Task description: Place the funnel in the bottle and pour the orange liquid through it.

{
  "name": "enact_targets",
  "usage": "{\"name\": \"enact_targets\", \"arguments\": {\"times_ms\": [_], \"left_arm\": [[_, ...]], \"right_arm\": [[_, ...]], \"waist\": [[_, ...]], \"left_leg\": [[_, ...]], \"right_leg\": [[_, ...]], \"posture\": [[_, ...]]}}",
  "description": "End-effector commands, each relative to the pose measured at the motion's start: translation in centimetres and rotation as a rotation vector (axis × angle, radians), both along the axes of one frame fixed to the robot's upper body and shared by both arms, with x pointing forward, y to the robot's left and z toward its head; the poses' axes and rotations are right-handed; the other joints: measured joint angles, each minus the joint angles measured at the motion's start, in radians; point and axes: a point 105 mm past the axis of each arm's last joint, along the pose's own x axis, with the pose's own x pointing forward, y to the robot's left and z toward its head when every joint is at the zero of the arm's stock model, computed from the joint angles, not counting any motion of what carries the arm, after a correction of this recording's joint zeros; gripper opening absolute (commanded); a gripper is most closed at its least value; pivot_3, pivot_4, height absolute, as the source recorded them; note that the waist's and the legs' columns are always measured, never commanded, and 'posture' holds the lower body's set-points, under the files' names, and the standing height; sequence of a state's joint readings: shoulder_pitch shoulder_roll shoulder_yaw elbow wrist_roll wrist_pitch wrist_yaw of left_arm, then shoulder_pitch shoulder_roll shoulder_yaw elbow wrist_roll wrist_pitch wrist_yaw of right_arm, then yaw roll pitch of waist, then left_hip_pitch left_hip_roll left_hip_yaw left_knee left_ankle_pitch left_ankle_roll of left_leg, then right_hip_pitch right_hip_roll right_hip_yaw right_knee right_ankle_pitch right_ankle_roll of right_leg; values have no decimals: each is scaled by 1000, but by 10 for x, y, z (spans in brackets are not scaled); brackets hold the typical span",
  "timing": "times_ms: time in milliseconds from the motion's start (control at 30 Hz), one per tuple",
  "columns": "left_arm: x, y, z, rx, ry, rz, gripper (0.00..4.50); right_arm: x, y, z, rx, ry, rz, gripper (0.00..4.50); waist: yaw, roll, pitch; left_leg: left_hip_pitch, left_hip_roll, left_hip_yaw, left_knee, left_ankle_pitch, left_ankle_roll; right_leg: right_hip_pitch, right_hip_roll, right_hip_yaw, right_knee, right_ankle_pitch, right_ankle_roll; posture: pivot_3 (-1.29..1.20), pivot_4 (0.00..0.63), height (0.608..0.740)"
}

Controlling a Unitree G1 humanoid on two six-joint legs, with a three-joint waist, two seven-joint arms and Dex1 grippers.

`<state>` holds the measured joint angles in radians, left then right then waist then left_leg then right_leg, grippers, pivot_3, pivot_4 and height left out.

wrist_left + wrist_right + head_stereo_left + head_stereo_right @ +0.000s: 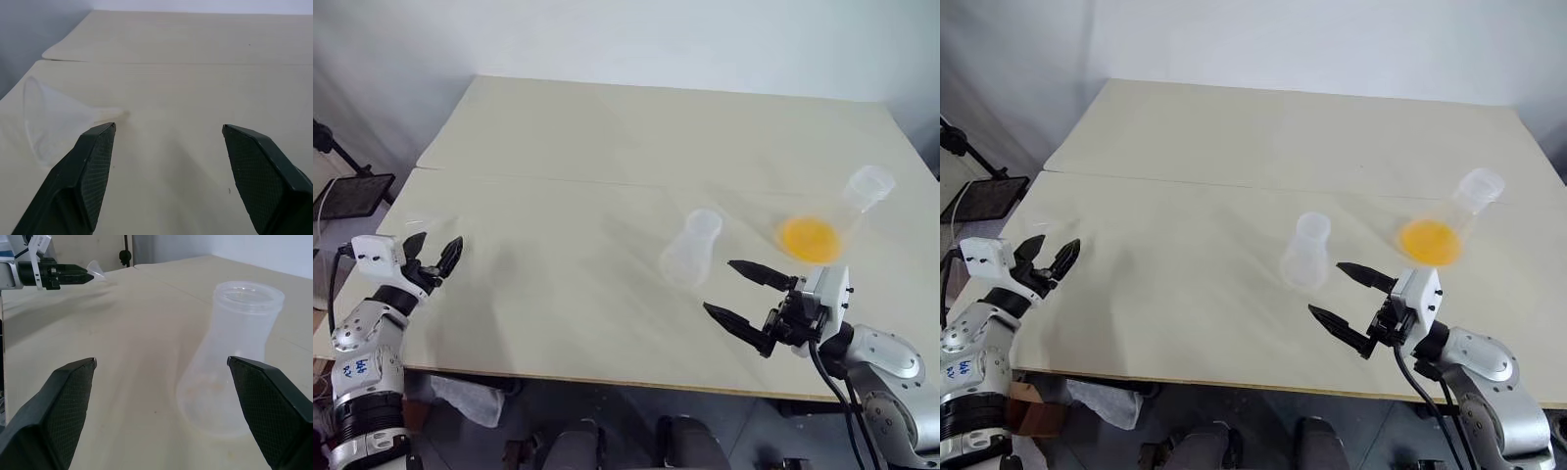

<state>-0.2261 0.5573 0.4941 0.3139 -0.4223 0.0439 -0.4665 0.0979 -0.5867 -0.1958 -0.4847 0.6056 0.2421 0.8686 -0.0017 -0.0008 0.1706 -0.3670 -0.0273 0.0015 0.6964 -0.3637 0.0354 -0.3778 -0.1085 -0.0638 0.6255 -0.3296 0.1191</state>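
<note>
I see the funnel [54, 117], clear and nearly invisible, lying on its side on the table near the left edge, its thin stem pointing toward the middle. The bottle [692, 249], frosted white with a short wide neck, stands upright and empty near the table's middle. To its right, the orange liquid [810, 238] sits as a round patch in the bottom of a clearer flask.

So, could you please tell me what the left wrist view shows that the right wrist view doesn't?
The left wrist view alone gives the funnel close up, lying on its side on the table, just beyond one finger of the open left gripper. The right wrist view alone shows the bottle, upright, beyond the open right gripper. Both views share the table, the funnel and the left gripper.
</note>
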Motion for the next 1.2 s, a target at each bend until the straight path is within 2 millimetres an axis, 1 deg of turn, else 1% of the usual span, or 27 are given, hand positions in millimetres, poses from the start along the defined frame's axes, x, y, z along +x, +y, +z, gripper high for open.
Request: {"name": "enact_targets", "arguments": {"times_ms": [33,100,200,333,400,500,667,867,1067,1167,1200], "left_arm": [[-15,18,18,-7,-111,126,3661],[-17,29,16,-29,-108,190,3661],[-13,34,17,-42,-97,213,3661],[1,31,18,-41,-62,175,3661],[9,34,18,-31,-43,177,3661],[20,39,25,-16,-40,174,3661],[32,48,31,-18,-24,181,3661],[35,51,34,6,-25,172,3661],[28,57,31,-3,-22,167,3661],[25,55,28,-18,-10,130,4215],[25,55,27,-6,-4,130,4486]], "right_arm": [[-3,-2,8,-1,-39,-9,4500],[-2,-2,7,2,-38,-10,4500],[-2,-1,6,3,-37,-9,4500],[0,-1,7,1,-44,-9,4500],[1,-1,7,1,-47,-10,4500],[2,-1,7,1,-50,-11,4500],[1,-2,6,1,-49,-19,4500],[0,-1,5,4,-48,-28,4500],[1,-1,4,4,-44,-29,4500],[1,-1,5,2,-44,-27,4500],[1,-1,5,1,-44,-26,4500]], "waist": [[-1,0,0],[1,0,0],[6,0,0],[20,0,0],[23,0,0],[24,0,0],[23,0,0],[22,0,0],[21,0,0],[21,0,0],[21,0,0]], "left_leg": [[0,0,0,0,0,0],[0,0,0,0,0,0],[0,0,0,0,0,0],[0,-1,-1,1,0,0],[0,-2,-1,0,0,0],[0,-2,-2,0,0,0],[0,-3,-2,0,0,0],[-1,-3,-2,0,1,0],[-1,-3,-2,0,1,0],[-1,-3,-2,0,1,0],[0,-3,-2,0,1,0]], "right_leg": [[0,0,0,0,0,0],[0,0,0,0,0,0],[0,0,-1,0,0,0],[1,-1,-1,0,0,0],[1,-1,-1,0,0,0],[0,-1,-3,0,0,0],[0,-1,-4,1,0,0],[0,-1,-5,1,0,0],[0,-1,-6,1,0,0],[0,-1,-6,1,0,0],[0,-1,-6,1,0,0]], "posture": [[0,150,740],[0,150,740],[0,150,740],[0,150,740],[0,150,740],[0,150,740],[0,150,740],[0,150,740],[0,150,740],[0,150,740],[0,150,740]]}}
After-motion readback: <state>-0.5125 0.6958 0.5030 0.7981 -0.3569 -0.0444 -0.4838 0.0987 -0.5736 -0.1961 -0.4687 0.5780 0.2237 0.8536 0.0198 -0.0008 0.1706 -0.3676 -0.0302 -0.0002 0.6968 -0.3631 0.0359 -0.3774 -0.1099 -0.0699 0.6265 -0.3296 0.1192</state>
